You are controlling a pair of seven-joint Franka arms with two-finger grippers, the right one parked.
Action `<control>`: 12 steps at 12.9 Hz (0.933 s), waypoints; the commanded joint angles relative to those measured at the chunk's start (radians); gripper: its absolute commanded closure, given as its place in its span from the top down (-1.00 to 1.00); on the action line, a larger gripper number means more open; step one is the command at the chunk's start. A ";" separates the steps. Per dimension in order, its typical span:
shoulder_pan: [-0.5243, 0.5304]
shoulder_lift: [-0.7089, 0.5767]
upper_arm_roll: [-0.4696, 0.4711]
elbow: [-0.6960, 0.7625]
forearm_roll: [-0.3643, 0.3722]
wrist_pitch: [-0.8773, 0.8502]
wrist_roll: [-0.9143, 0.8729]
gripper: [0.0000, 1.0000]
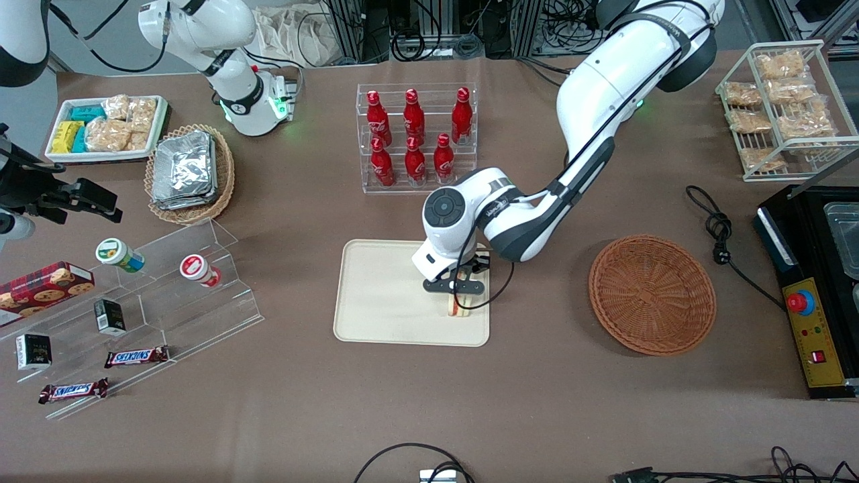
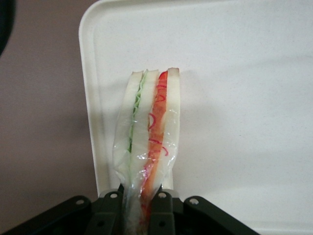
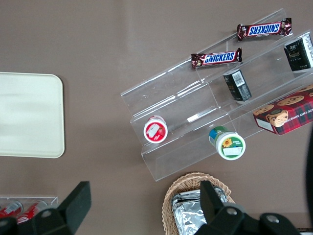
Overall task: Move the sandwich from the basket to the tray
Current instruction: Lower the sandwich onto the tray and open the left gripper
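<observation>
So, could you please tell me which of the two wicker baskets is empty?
The reddish-brown basket toward the working arm's end is empty. The tan one holds foil packs. The tool, over the tray, grips the sandwich.

A brown matte tabletop [image 1: 302,416] extends on all sides of the gripper [image 1: 462,303] at its middle, with black cables [image 1: 429,40] and grey floor [image 1: 87,47] farther from the front camera.

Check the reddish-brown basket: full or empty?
Empty. The basket shows bare weave; the gripper holds the sandwich over the tray.
</observation>
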 commanded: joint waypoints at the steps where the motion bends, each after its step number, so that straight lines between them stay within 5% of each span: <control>1: -0.014 0.035 0.002 0.070 0.025 0.002 -0.016 -0.90; 3: -0.013 0.044 0.002 0.075 0.025 0.030 -0.018 0.62; 4: -0.011 0.044 0.004 0.074 0.025 0.063 -0.021 1.00; 10: 0.000 -0.057 0.002 0.057 0.005 -0.114 -0.081 1.00; 12: 0.018 -0.152 -0.001 0.055 -0.094 -0.203 -0.064 1.00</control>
